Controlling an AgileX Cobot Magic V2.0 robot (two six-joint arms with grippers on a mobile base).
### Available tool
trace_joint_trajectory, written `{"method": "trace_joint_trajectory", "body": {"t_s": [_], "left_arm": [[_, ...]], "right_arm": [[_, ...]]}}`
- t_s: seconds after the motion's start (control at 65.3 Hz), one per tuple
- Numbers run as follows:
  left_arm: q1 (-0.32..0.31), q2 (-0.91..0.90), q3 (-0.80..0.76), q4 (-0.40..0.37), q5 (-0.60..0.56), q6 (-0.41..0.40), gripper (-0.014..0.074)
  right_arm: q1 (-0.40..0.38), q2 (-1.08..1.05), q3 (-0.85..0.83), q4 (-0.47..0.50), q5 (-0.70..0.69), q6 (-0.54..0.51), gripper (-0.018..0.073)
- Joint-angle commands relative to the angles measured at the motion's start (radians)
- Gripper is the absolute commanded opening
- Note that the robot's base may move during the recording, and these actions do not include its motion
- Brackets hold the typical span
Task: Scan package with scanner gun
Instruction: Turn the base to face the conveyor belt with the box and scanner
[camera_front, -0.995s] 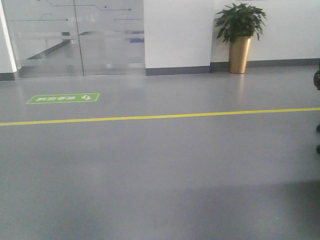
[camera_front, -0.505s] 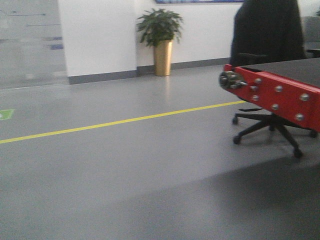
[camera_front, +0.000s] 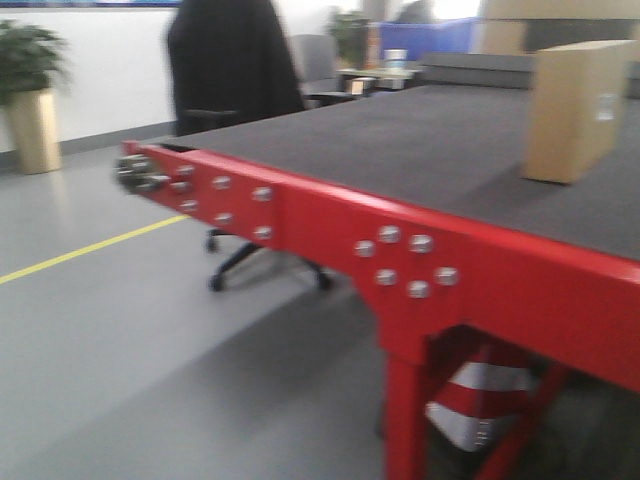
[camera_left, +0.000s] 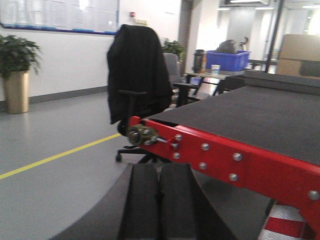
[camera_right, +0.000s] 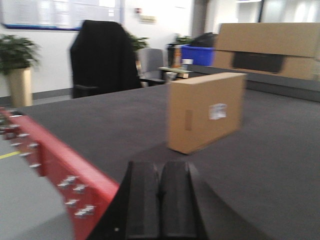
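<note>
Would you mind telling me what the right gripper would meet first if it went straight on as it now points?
Probably the package, standing on the dark table slightly right of where the right gripper aims; it may clip the near corner, as depth is unclear.

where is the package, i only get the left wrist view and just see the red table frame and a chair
observer: the package stands on the dark tabletop, in plain sight of the right wrist view.
operator: any label showing
observer: yes, a small white label on its wide side face.
operator: is the right gripper holding the scanner gun
observer: no, the right gripper is shut with nothing in it, and no view shows a scanner gun.
</note>
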Motion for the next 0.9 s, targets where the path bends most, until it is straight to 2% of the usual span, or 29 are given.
{"method": "trace_joint_trajectory", "body": {"t_s": [0.0,0.888], "left_arm": [[-0.004,-0.003,-0.001,-0.005,-0.018,0.004,-0.0111],[-0.004,-0.003,-0.001,-0.005,-0.018,0.004,-0.0111]], "right_arm": [[-0.002,-0.004,0.000,0.001,-0.022,0.000,-0.0162],[-0.002,-0.004,0.000,0.001,-0.022,0.000,-0.0162]]}}
